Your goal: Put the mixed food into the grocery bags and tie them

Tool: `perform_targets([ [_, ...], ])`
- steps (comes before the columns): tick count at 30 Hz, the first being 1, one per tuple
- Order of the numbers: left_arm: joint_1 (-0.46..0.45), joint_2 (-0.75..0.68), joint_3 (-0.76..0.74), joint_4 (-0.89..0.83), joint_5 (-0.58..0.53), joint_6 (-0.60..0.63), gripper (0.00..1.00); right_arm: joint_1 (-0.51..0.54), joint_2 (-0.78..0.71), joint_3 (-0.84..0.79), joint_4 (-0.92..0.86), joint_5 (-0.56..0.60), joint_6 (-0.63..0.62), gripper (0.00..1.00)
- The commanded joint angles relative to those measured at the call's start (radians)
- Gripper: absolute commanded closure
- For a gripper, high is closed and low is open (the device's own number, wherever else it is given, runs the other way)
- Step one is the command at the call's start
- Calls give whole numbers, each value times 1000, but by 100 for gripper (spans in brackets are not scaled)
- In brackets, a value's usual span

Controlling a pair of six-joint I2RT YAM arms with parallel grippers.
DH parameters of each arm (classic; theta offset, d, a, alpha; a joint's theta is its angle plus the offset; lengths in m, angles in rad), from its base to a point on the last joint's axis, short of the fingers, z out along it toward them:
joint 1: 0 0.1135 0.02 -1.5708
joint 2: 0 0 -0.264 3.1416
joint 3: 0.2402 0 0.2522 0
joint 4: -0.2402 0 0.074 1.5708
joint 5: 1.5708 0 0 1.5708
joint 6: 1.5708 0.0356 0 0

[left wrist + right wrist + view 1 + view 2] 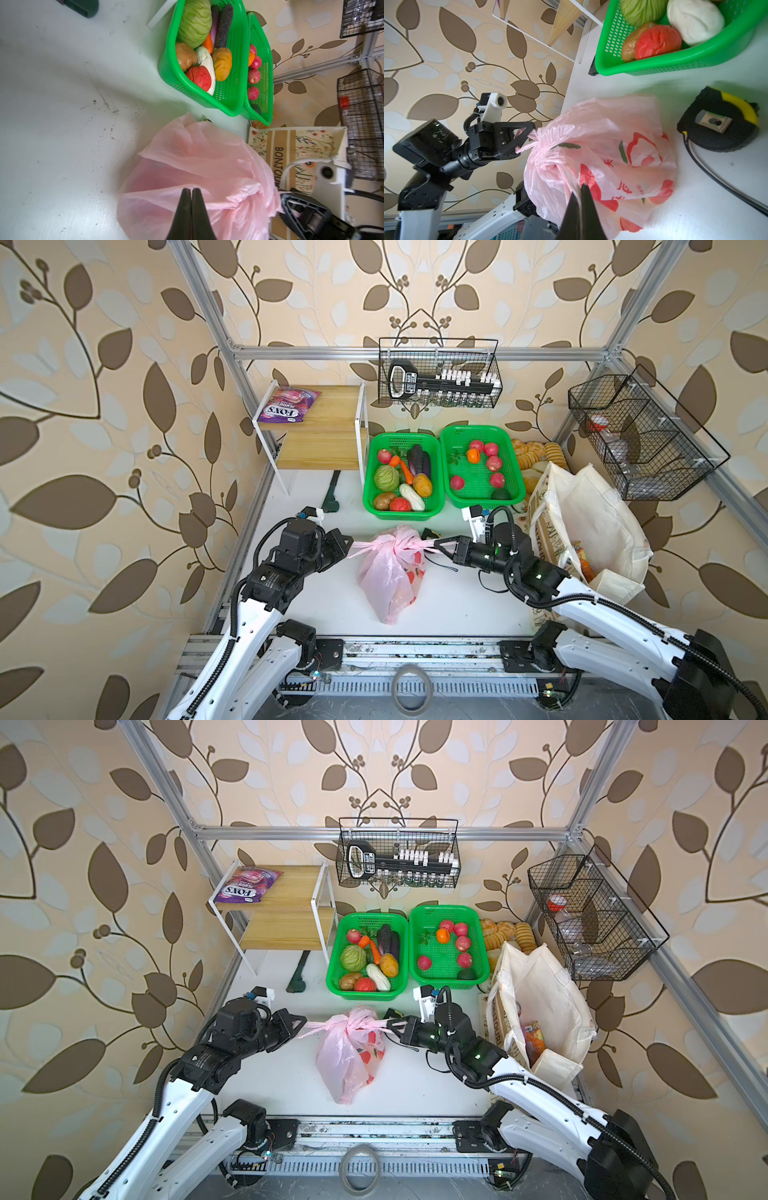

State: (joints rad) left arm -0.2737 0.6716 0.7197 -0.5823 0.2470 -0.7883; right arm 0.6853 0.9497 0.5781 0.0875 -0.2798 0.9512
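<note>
**Handles clamped from both sides**

Handle ends of the pink bag (390, 576) are being pinched by the left gripper (351, 545) and the right gripper (434, 546), each pair of jaws being pressed together on plastic, either side of the knot (401, 545). The bag is lying mid-way across the desk (457, 605). The canvas tote (590, 522) is standing at the desk's right edge; the FOX'S pouch (286, 405) is lying on the shelf (332, 414) at the back-left corner.

The plastic bag (390, 576) in the middle is translucent pink, printed with red fruit and green leaves. Behind it, the vegetable basket (399, 441) and the fruit basket (473, 479) are bright green mesh. The tote (594, 514) on the right is cream with a floral print. The FOX'S pouch (286, 404), far left, is purple. The left claw (350, 545) and right claw (437, 545) are black; the desk (457, 605) is white.
</note>
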Motion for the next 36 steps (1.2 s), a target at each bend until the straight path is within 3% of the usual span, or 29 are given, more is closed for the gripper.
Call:
perform_targets([
  [1,10,-29,85,-87,-197,94,100,-8,-60,97,-107,124,-69,100],
  [5,10,-13,161,-211,-361,160,100,-30,-99,115,-212,228,-74,100],
  [9,10,23,95,-308,-455,132,100,-75,-75,28,-287,278,-22,100],
  [15,10,4,-56,-274,-464,29,100,-84,-25,-114,-178,237,72,100],
  [19,10,31,22,-347,-592,40,100,-84,-23,-31,-206,224,46,100],
  [24,10,-3,117,-416,-760,69,100,-85,-74,94,-302,290,-25,100],
  [31,10,-3,38,-447,-729,-65,100,-87,-23,18,-364,316,-24,100],
  [33,10,14,14,-444,-709,-92,100,-84,-10,-30,-332,280,-8,100],
  [36,10,34,-4,-402,-672,-94,100,-78,-6,-69,-211,139,-49,99],
])
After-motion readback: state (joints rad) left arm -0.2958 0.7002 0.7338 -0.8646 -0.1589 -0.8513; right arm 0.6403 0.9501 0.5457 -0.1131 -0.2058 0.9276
